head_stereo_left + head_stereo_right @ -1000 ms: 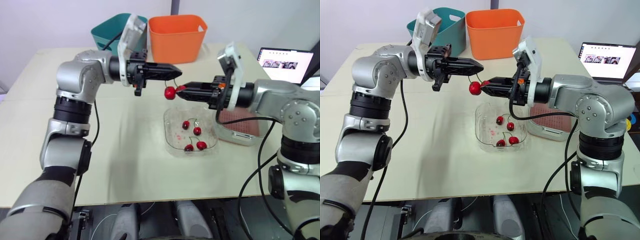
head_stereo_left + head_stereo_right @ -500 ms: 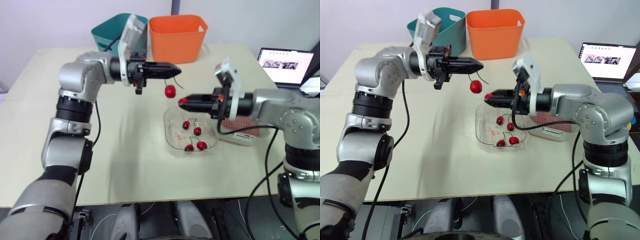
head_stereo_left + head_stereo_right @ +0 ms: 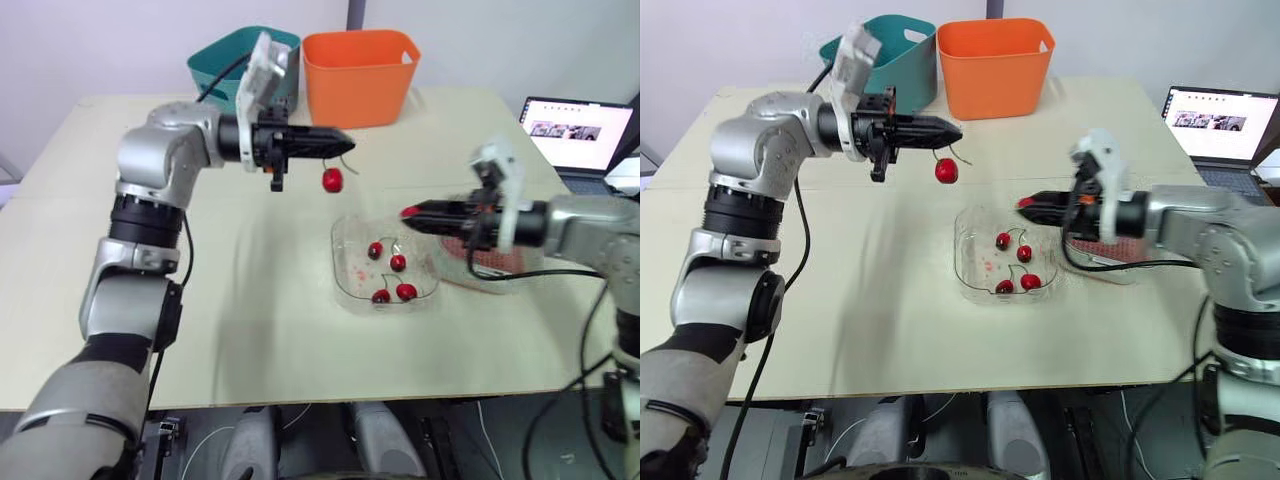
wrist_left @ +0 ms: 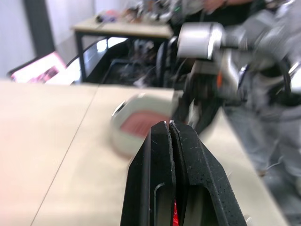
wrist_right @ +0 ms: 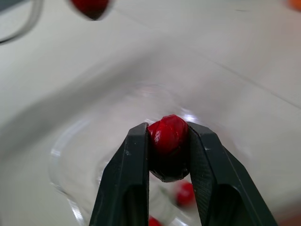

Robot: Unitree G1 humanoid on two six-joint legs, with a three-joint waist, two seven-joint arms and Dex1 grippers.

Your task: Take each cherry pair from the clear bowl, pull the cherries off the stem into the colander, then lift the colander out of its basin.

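My left gripper is shut on a thin cherry stem, and one red cherry hangs from it above the table behind the clear bowl. My right gripper is shut on a single loose cherry, held over the bowl's right side. Several cherries lie in the bowl. To the right of the bowl, under my right forearm, sits the red colander in its white basin. In the left wrist view the closed fingertips point toward the colander.
A teal bin and an orange bin stand at the table's back edge. An open laptop sits at the far right. Bare tabletop lies left of and in front of the bowl.
The right gripper pulled one cherry off the pair and drew back to the right with it. The other cherry stays hanging from the stem in the left gripper.
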